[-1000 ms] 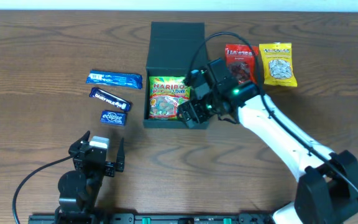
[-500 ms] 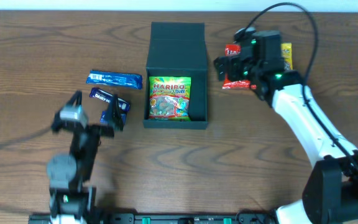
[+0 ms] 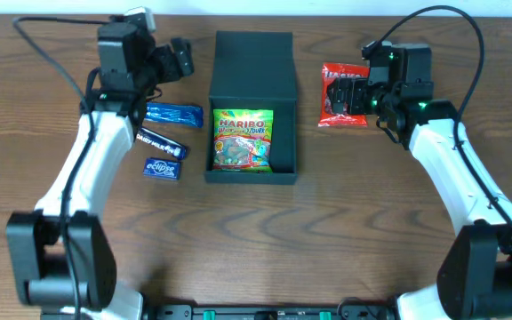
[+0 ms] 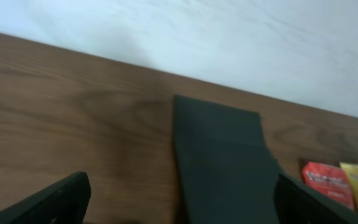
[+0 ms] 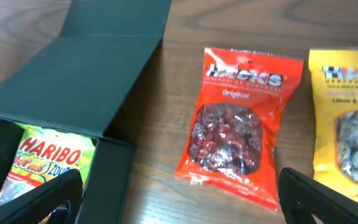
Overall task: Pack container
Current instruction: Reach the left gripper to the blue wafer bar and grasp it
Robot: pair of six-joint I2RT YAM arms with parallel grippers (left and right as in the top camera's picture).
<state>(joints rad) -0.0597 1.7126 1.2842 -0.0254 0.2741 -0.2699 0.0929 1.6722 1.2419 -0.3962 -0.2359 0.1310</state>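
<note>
over the far left of the brown wooden counter [image 3: 327,231], the left hand [image 3: 174,59] hangs with its two black fingers [image 4: 48,202] spread wide, gripping nothing and touching nothing. just to its right lies the open flap lid of the dark teal-green square rigid box [image 3: 252,67], folded back flat toward the far edge of the counter. the box sits at the counter's middle, and a green and yellow haribo sweet bag [image 3: 243,140] lies flat inside it.

nearer than the left hand, left of the box, three wrapped snacks lie in a loose column: a bright blue foil bar [image 3: 174,114], a dark blue chocolate bar [image 3: 161,142] and a small blue eclipse packet [image 3: 162,168], all apart from the box.

on the other side, the right hand [image 3: 360,93] is also opened wide and empty, poised over a red plastic hacks candy packet [image 5: 238,124] that lies flat, near the box but apart from it. whether the hand touches the packet cannot be told. a yellow hacks candy packet [image 5: 350,124] lies just beside the red one, on its right.
</note>
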